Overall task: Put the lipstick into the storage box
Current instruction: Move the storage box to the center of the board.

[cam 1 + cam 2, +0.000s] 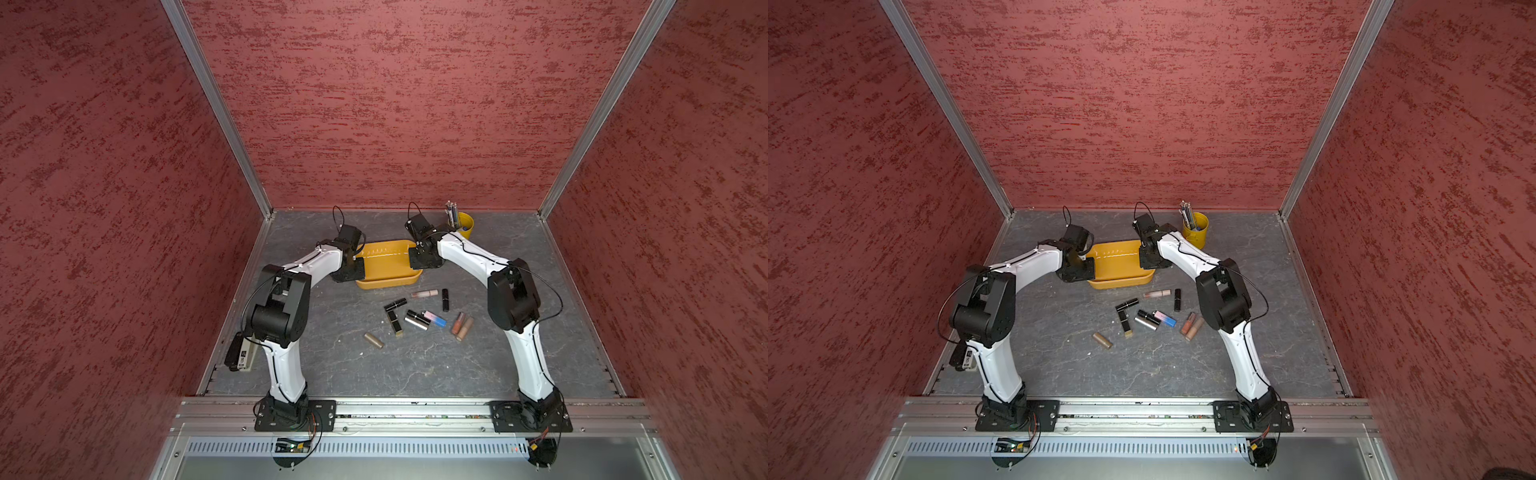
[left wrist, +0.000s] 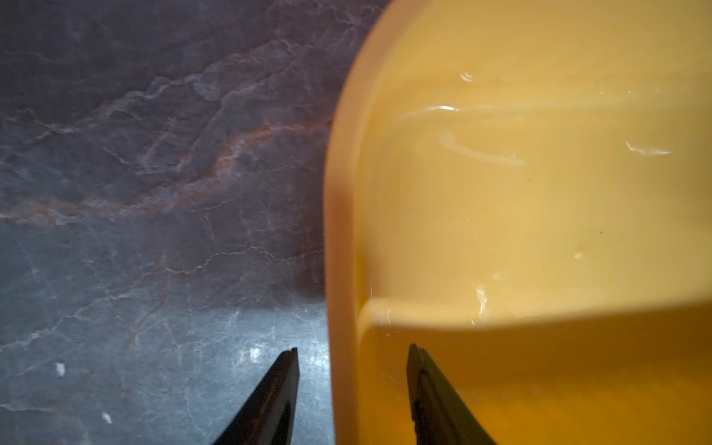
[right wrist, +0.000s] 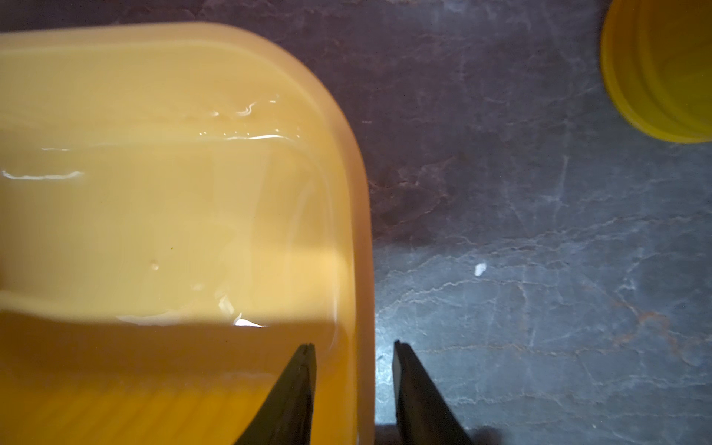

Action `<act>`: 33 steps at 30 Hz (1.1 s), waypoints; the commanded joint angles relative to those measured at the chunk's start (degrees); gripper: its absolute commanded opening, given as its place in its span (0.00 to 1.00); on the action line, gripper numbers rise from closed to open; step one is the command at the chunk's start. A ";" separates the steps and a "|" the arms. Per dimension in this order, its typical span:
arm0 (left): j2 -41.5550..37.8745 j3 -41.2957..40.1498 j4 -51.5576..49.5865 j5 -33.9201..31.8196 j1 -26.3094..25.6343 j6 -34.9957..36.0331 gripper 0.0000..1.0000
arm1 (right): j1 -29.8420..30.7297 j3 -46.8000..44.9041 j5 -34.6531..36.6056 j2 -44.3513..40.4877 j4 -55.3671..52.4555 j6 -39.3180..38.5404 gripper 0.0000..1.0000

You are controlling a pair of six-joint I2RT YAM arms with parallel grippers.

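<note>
The orange-yellow storage box (image 1: pixel 386 284) (image 1: pixel 1121 284) lies at the middle back of the table with nothing in it. My left gripper (image 2: pixel 352 348) straddles its left end wall (image 2: pixel 341 231), one finger outside and one inside. There are gaps on both sides of that wall, so the gripper is open. My right gripper (image 3: pixel 354 343) straddles the right end wall (image 3: pixel 362 231) the same way, with narrower gaps. Several lipsticks lie loose in front of the box, among them a pink tube (image 1: pixel 424 293), a black one (image 1: pixel 445 300) and a gold one (image 1: pixel 374 340).
A yellow pen cup (image 1: pixel 465 226) (image 3: pixel 662 77) with pens stands behind my right wrist. Red walls close in the left, right and back sides of the grey marbled table (image 1: pixel 332 374). The arm bases sit on the front rail.
</note>
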 commanded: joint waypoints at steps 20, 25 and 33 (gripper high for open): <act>-4.55 -6.33 -0.77 -0.96 -4.14 -0.84 0.32 | 0.03 -20.03 1.91 -11.49 5.10 -1.33 0.34; -5.25 -7.35 -0.48 -1.18 -5.60 -1.95 0.33 | -0.13 -23.30 2.17 -13.66 5.87 -1.08 0.34; -7.84 -6.22 -1.65 -2.14 -3.98 -1.53 0.40 | -0.15 -24.06 1.74 -19.44 8.44 -0.77 0.52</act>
